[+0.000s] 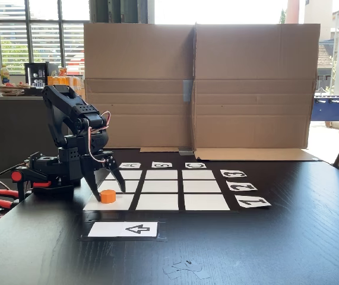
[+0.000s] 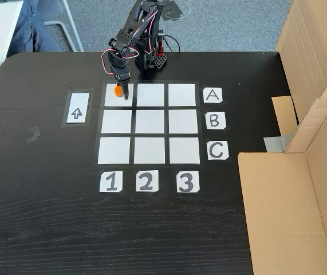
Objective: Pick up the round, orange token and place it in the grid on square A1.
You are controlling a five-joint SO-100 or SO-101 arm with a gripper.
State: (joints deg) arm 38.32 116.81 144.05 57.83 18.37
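Token [image 1: 108, 196] sits on square A1 [image 2: 111, 100], the corner cell of the grid [image 2: 149, 122] in line with the A card [image 2: 212, 95] and the 1 card [image 2: 110, 181]. In the top-down fixed view it lies toward the cell's edge nearest my base, not centred.

My gripper [image 1: 106, 191] is low over the cell, fingers spread apart on either side of the token. Whether either finger touches the token, I cannot tell.

Judgement: placement looks done; what remains is the retreat.

Risks:
- a finger brushing the token on lift-off would drag or roll it toward the cell border, given it already sits off-centre
- a sideways swing before rising would knock it
- the paper cell could shift if a fingertip scrapes it

Straight lift first, then withdraw
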